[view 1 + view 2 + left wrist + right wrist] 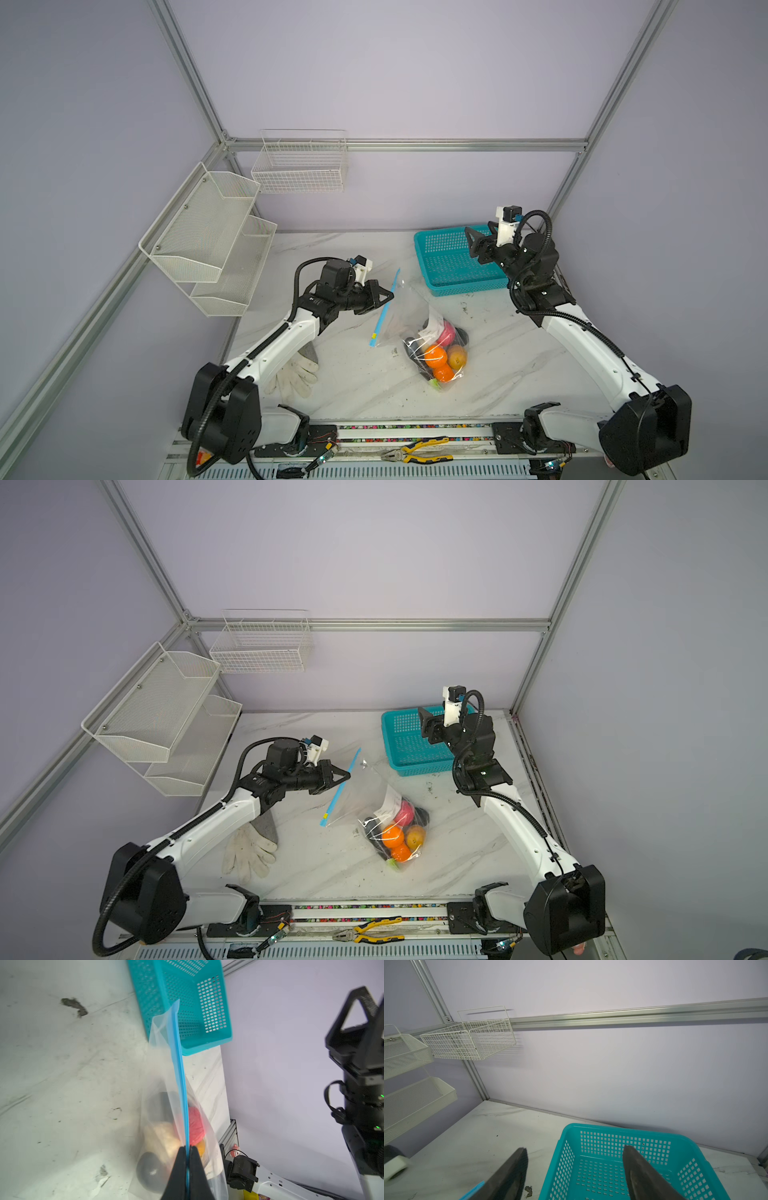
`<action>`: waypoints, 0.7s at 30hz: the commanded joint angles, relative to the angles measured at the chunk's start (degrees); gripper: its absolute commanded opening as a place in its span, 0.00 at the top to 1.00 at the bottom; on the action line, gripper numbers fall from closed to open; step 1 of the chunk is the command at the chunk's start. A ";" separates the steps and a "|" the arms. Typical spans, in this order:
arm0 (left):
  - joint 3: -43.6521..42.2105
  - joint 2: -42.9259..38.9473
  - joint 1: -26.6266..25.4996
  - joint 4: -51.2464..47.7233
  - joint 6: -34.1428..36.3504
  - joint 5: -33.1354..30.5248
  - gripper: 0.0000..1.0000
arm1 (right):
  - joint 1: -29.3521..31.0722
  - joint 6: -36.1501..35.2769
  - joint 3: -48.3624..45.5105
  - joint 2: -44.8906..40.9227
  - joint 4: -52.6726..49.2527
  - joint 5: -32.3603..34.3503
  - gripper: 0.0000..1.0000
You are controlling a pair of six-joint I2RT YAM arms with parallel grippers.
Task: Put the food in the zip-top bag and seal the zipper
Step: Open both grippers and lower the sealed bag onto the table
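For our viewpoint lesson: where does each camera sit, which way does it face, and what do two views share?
Top view: high in front, looking down on the table; both arms show.
Top view: beside it, same scene, both arms.
Left wrist: looks along the shut left tool pinching the zipper; right arm shows.
Right wrist: behind the open right tool, facing the back wall.
Shared: both wrist views show the teal basket.

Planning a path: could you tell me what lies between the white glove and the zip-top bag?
Only bare, smudged tabletop separates glove and zip-top bag, in both top views.
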 commanded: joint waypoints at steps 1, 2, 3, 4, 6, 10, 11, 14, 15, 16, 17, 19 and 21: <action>-3.27 1.54 4.52 3.91 5.83 5.48 1.00 | 0.25 1.47 -2.49 -2.52 1.52 -4.74 0.26; -5.13 1.54 5.98 5.81 6.18 5.20 1.00 | 0.63 1.97 -3.65 -3.21 1.71 -5.58 0.27; -6.84 1.57 7.32 7.38 6.08 4.71 1.00 | 1.03 2.26 -4.64 -3.80 1.85 -6.18 0.27; -8.61 1.58 8.84 9.47 5.75 4.49 1.00 | 1.75 2.68 -6.05 -4.39 2.02 -6.62 0.27; -9.88 4.41 11.10 9.80 6.94 4.36 1.00 | 3.78 2.73 -8.54 -5.14 2.15 -7.54 0.27; -11.32 7.75 14.27 10.11 6.97 3.61 0.94 | 10.52 3.14 -13.93 -5.90 2.24 -5.83 0.28; -11.83 8.09 14.75 10.46 6.81 2.48 0.91 | 12.42 3.31 -15.34 -6.04 2.44 -5.27 0.28; -12.07 9.88 15.90 9.45 7.14 -0.77 0.79 | 17.62 4.76 -20.38 -6.21 5.02 -3.87 0.30; -11.93 10.70 16.32 8.87 7.13 -1.17 0.77 | 19.13 4.74 -22.00 -6.07 5.79 -2.71 0.30; -11.78 11.56 16.99 8.44 7.17 -1.56 0.73 | 20.77 4.96 -23.80 -5.78 7.16 -1.25 0.31; -11.83 12.14 17.51 8.17 7.17 -2.06 0.70 | 22.44 5.07 -25.36 -5.22 8.50 -0.30 0.31; -11.72 12.32 18.43 7.76 7.17 -3.51 0.64 | 24.51 5.21 -27.29 -3.06 10.21 1.40 0.33; -11.35 11.71 18.82 7.29 7.16 -4.49 0.58 | 25.19 5.71 -28.60 -0.56 12.22 2.02 0.38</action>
